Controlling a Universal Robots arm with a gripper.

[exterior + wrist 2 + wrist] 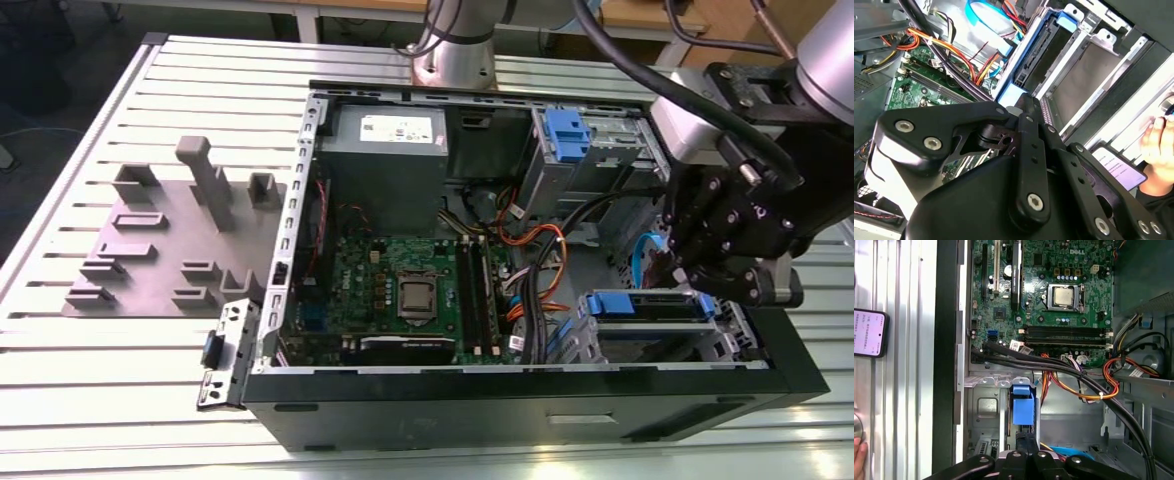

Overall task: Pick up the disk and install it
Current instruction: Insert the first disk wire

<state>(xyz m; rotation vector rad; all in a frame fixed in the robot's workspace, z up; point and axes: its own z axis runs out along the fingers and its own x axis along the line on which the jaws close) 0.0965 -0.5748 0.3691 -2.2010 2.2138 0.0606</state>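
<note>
Ribbed aluminium slats make up the worktop, and on it lies one open computer case, its side panel off so the insides face up. To the exterior view's left of the case sits one grey fixture plate with several upright blocks. Inside the case I count one green motherboard with a single filled processor socket, one grey power supply box with a white sticker, and one bundle of orange, red and yellow wires. The one robot arm reaches in from the exterior view's right, and its black hand hangs low over the drive cage at the case's front corner. The disk, a flat drive in a blue carrier, lies in that cage directly under the hand, its blue edge also visible in the first wrist view. Whether the hand is gripping the disk or merely resting above it, I cannot tell; the fingers are hidden by the hand's own linkages. One phone lies on the worktop beside the case, and a person's hand rests near it.
</note>
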